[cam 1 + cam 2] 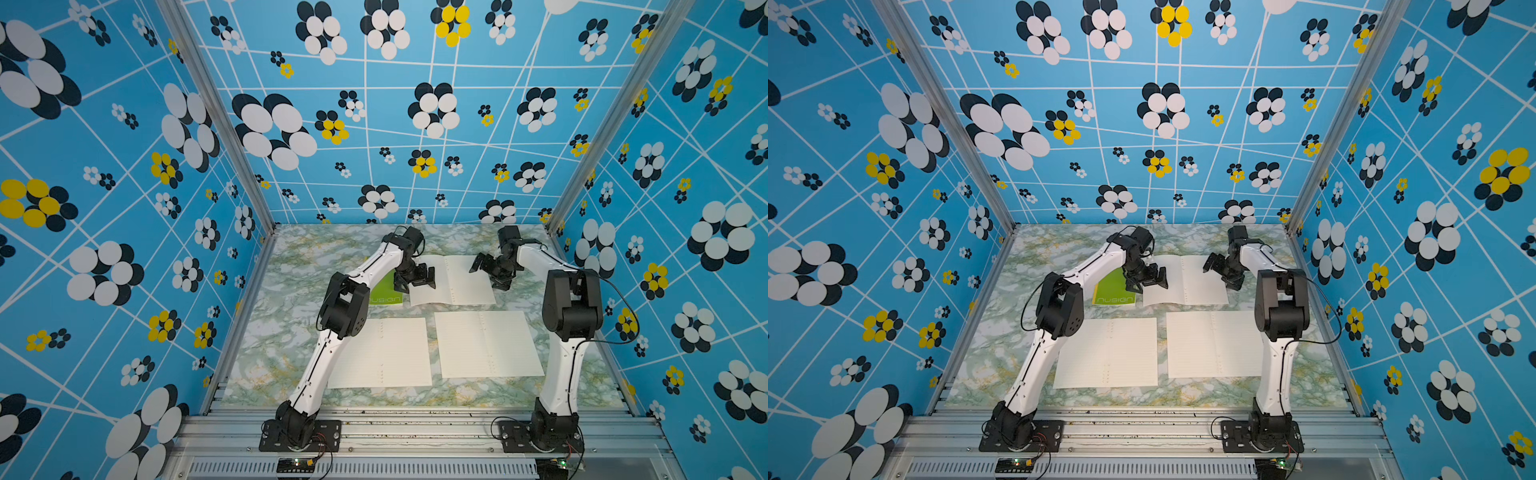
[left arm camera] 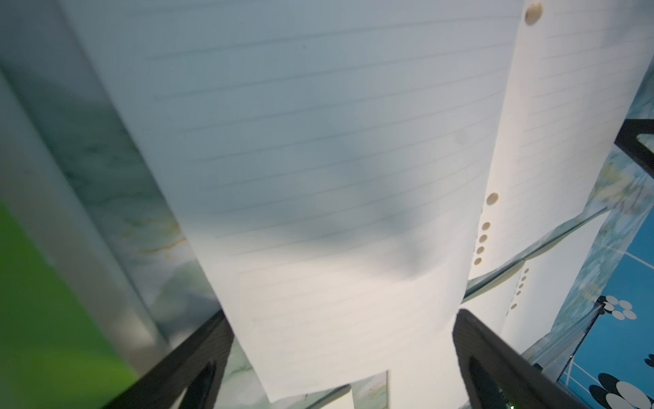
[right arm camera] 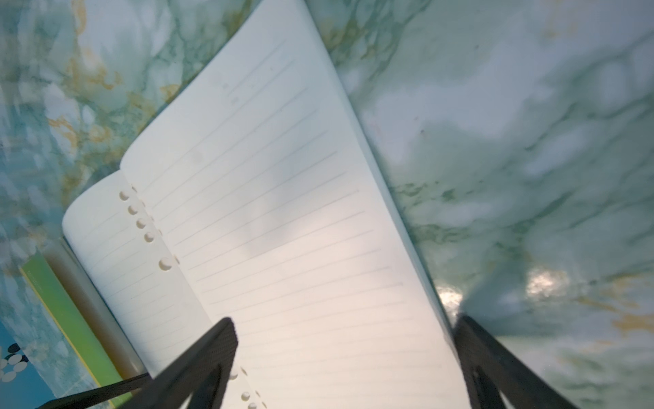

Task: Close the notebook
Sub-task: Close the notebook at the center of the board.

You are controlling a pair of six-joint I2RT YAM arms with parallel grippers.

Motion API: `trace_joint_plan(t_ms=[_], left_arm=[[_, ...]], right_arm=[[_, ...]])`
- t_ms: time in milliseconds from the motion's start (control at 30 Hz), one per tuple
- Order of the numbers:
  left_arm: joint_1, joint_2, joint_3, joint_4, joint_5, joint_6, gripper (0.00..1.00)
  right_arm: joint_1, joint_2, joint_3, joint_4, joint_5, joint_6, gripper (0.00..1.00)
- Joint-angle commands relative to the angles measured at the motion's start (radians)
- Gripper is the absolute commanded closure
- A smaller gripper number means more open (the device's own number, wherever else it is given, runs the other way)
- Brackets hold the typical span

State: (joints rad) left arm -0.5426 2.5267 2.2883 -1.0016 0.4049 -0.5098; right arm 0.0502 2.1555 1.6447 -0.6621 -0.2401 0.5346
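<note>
Above the open notebook (image 1: 455,279), left claw (image 1: 415,283) and right claw (image 1: 490,274), each wide apart and empty

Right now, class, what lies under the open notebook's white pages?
A green notebook sits beside the pages on the robot's left, lying on the marbled table. It does not run on under the pages; the table does.
</note>
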Motion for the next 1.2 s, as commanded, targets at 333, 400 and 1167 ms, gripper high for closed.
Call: trace_joint_plan(t_ms=[333, 400, 1167], left_arm=[[-0.019, 0.051, 0.004, 0.063, 0.167, -0.019, 0.0], [-0.018, 0.037, 0.007, 0.09, 0.194, -0.024, 0.0], [-0.071, -0.111, 0.022, 0.224, 0.24, -0.017, 0.01]], right_arm=[[0.022, 0.054, -0.006, -0.028, -0.015, -0.003, 0.01], [0.021, 0.056, -0.006, -0.027, -0.017, -0.004, 0.01], [0.02, 0.057, 0.018, -0.061, 0.021, -0.018, 0.01]])
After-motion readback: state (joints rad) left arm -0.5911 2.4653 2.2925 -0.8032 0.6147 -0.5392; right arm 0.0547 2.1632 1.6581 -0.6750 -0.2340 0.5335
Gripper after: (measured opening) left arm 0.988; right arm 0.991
